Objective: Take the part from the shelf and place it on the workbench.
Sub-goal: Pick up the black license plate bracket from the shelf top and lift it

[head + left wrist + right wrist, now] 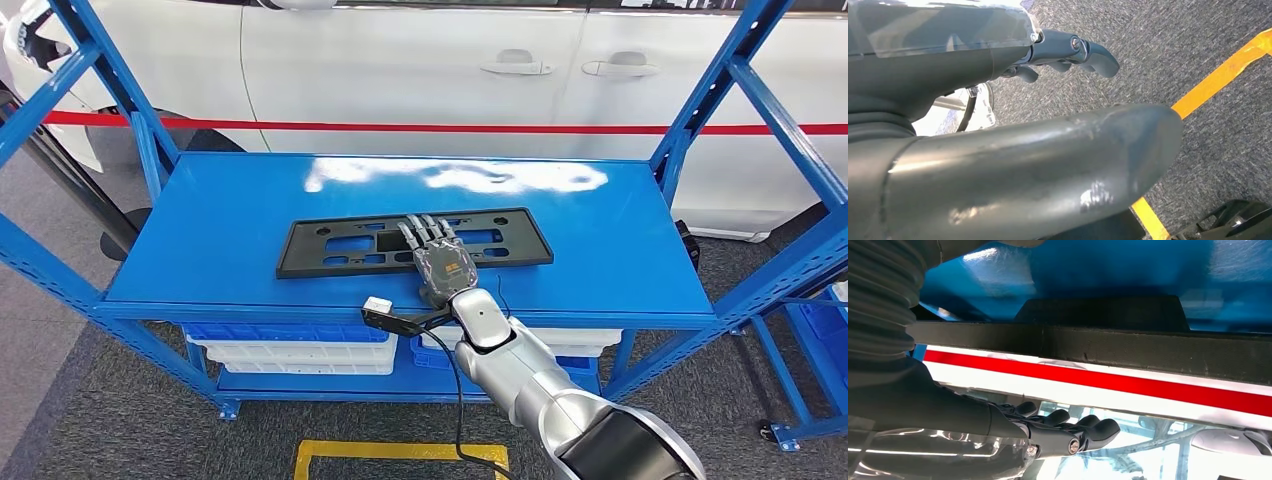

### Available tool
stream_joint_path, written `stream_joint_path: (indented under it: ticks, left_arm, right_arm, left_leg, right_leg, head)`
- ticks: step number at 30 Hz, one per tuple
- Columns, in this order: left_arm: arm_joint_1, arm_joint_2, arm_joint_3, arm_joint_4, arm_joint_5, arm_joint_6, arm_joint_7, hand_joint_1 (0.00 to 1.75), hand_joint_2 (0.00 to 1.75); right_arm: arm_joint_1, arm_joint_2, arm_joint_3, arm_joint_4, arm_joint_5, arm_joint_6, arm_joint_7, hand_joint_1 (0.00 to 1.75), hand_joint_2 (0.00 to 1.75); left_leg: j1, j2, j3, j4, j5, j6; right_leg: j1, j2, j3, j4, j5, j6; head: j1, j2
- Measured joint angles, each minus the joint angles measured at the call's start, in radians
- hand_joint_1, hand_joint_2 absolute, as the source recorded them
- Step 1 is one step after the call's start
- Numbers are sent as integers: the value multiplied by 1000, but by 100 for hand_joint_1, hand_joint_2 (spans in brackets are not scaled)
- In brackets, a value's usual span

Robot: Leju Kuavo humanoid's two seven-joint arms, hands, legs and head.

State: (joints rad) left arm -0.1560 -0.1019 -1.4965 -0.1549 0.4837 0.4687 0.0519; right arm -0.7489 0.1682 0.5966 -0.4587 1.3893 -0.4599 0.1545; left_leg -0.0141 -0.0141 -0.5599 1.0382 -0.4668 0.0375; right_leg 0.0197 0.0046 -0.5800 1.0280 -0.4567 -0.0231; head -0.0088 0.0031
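A flat black part [330,245] with several cut-outs lies lengthwise on the blue shelf top [230,200]. My right hand [440,260] reaches over its near edge right of the middle, fingers stretched out flat above it. In the right wrist view the part's near edge [1148,347] crosses the picture, and the dark fingers [1068,432] are extended on one side of it with nothing held. My left hand [1068,52] hangs over the grey carpet, fingers loosely bent and empty.
Blue rack uprights [710,90] slant up on both sides of the shelf. White and blue bins [300,352] sit on the lower level. A white car [420,70] stands close behind. Yellow floor tape [400,455] marks the carpet by my feet.
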Motion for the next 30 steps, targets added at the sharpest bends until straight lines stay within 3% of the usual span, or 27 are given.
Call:
stream_joint_path:
  ticks: [30]
  left_arm:
    - [0,0,0,0,0,0,0,0,0]
  right_arm:
    - [0,0,0,1,0,0,0,0,175]
  left_leg:
    - [0,0,0,0,0,0]
  right_leg:
    - [0,0,0,0,0,0]
  head:
    - [0,0]
